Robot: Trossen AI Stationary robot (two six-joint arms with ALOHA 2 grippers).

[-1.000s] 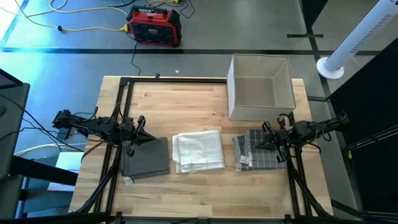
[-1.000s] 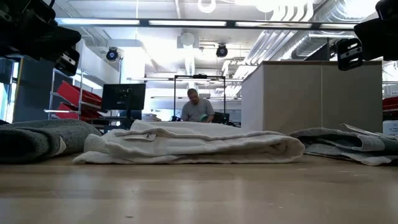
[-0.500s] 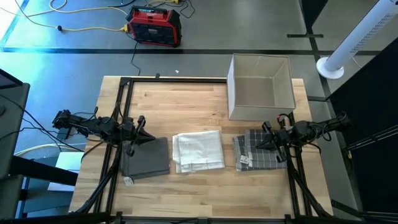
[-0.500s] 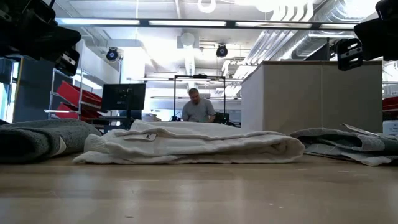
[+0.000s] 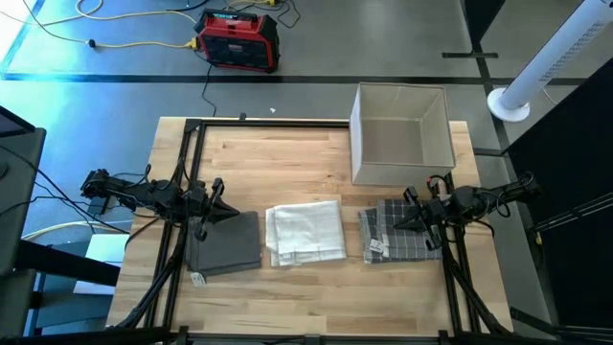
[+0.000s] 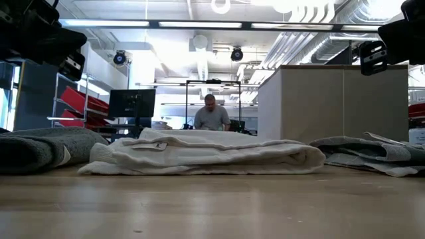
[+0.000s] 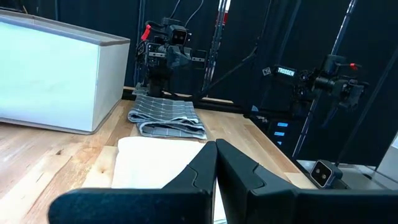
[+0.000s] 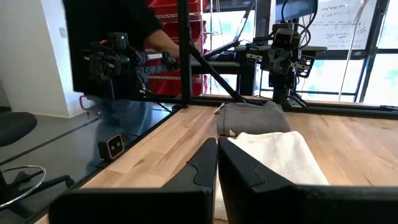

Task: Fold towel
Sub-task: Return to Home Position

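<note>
A grey floor [image 5: 383, 48] carries a red box [image 5: 238, 40] and a white tower fan [image 5: 560, 50]. Beyond, under strip lights [image 6: 199, 24] (long, bright), a person [image 6: 212, 114] sits near a monitor [image 6: 131, 103].

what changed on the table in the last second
Nothing on the table visibly changed. The left gripper and right gripper stay shut above the outer towels; the gray towel, white towel and gray patterned towel lie folded in the same row. Only the person behind the table, in the low view, shifted slightly toward that picture's right.
</note>
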